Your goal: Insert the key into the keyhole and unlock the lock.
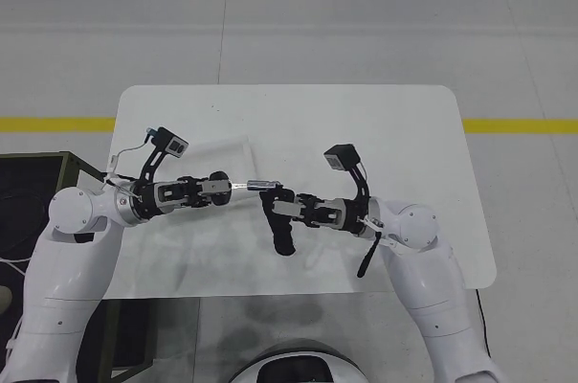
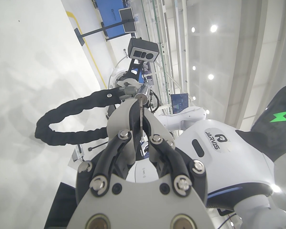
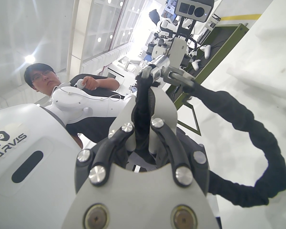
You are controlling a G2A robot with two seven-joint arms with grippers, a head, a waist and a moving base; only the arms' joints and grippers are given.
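Note:
Above the middle of the white table (image 1: 366,124), my left gripper (image 1: 233,186) is shut on a small metal key (image 2: 141,117). The key's tip sits at the keyhole of the silver lock cylinder (image 2: 141,95); how deep it goes is hidden. The lock is a chain in a black fabric sleeve (image 2: 61,117), its loop hanging toward the table's front (image 1: 284,237). My right gripper (image 1: 275,203) is shut on the sleeve (image 3: 143,120) just behind the cylinder (image 3: 158,65), and the loop (image 3: 257,132) curves off to one side of it. The two grippers face each other.
A dark cabinet (image 1: 21,191) stands off the table's left edge beside my left arm. A yellow line (image 1: 528,125) runs across the floor on both sides of the table. A black strap (image 1: 368,254) hangs from my right forearm.

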